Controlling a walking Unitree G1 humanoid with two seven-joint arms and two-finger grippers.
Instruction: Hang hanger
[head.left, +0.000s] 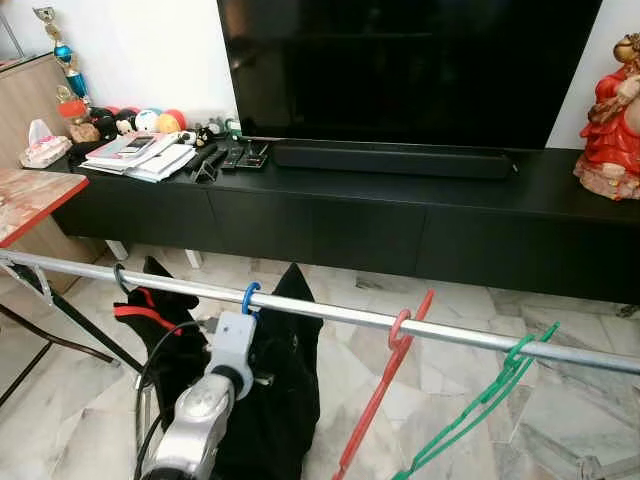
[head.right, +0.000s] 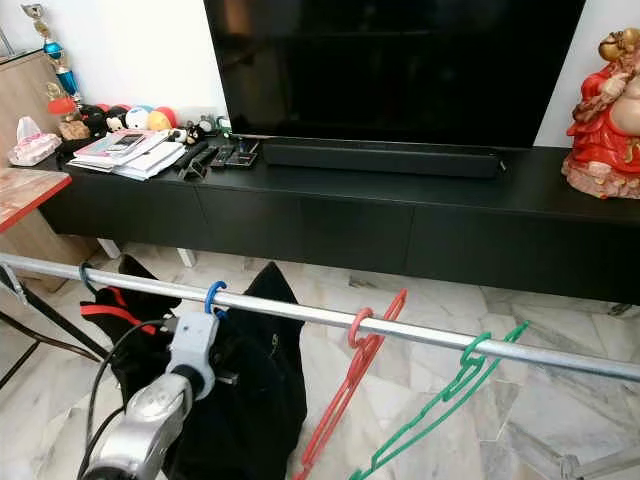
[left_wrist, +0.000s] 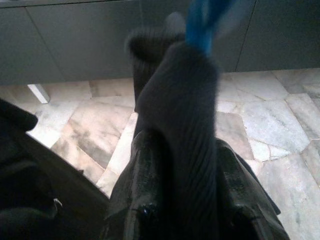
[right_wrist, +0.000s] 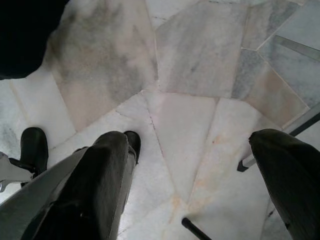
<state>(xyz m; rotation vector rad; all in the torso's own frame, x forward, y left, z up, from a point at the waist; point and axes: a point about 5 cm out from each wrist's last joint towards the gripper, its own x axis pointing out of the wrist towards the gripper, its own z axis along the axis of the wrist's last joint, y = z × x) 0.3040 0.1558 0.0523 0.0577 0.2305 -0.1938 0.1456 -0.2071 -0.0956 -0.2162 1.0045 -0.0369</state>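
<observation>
While the left pincer (left_wrist: 185, 210) grips the black garment (left_wrist: 180, 125) on the blue hanger (head.left: 249, 297) at the rail (head.left: 450, 333), the right pincer (right_wrist: 190, 165) hangs open.

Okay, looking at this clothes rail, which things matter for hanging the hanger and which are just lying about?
Part of the job:
- blue hanger, hooked on the rail
- black garment on it
- metal rail
- left gripper, shut on the garment
- right gripper, open over the floor

Just lying about:
- red hanger
- green hanger
- remotes
- papers
- red figurine
- trophy
</observation>
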